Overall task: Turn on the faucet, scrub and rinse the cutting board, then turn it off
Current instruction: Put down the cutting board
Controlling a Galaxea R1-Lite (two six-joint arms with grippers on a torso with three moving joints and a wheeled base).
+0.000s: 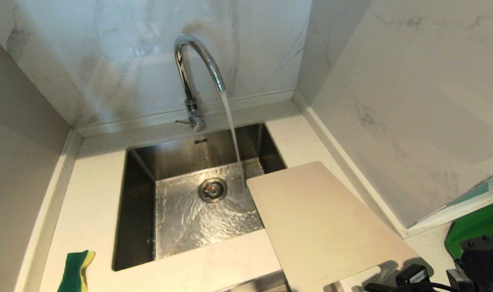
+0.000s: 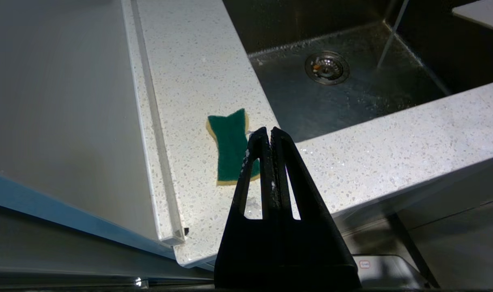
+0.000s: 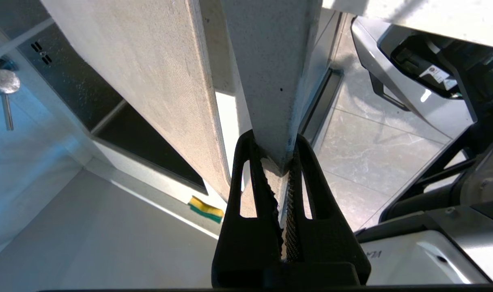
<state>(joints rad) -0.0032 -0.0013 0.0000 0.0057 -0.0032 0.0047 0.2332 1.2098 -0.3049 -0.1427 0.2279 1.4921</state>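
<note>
- Right gripper (image 3: 275, 156) fingers (image 3: 259, 178) clenched on the near edge of the board (image 1: 319, 227), at the front right of the sink (image 1: 141, 211).
- Board lifted, far corner out over the basin beside the water stream.
- Left gripper (image 2: 269, 130) fingers pressed together, empty, above the sponge (image 2: 231, 146) on the table (image 2: 197, 61).
- Faucet (image 1: 193, 73) running.

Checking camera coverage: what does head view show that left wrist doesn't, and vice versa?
Head only: faucet running, its lever, and the board jutting over the sink's right edge.

Left wrist only: the left tool, shut and empty, above the counter's front edge near the sponge.

Both: sink, drain, water stream, sponge, speckled counter.
</note>
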